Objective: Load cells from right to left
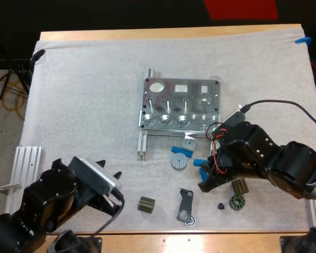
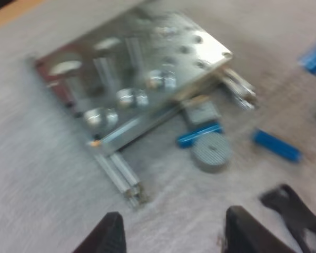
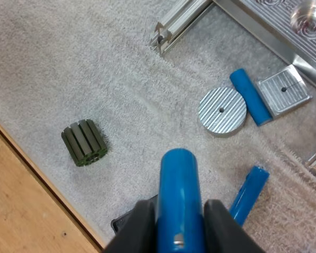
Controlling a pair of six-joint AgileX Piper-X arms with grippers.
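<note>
The metal fixture [image 1: 180, 105] lies mid-mat, its round pockets along the near edge. My right gripper [image 1: 206, 178] hovers just right of and nearer than it, shut on a blue cylinder [image 3: 177, 200] that both fingers [image 3: 139, 226] press from the sides. Two more blue cylinders lie on the mat: one [image 3: 250, 97] between a round metal disc [image 3: 223, 110] and a small square plate [image 3: 283, 89], the other [image 3: 248, 195] right beside the held one. My left gripper [image 1: 108, 184] is high at the near left, open, its fingers [image 2: 110, 237] apart over bare mat, facing the fixture [image 2: 131, 68].
Dark parts lie near the front edge: a ribbed block [image 1: 146, 204], a black bracket [image 1: 186, 204], a toothed ring [image 1: 237, 201] and a second ribbed block [image 1: 239, 185]. A ribbed aluminium piece [image 1: 23, 168] sits at the mat's left edge. A slim rail [image 1: 143, 142] juts from the fixture toward me.
</note>
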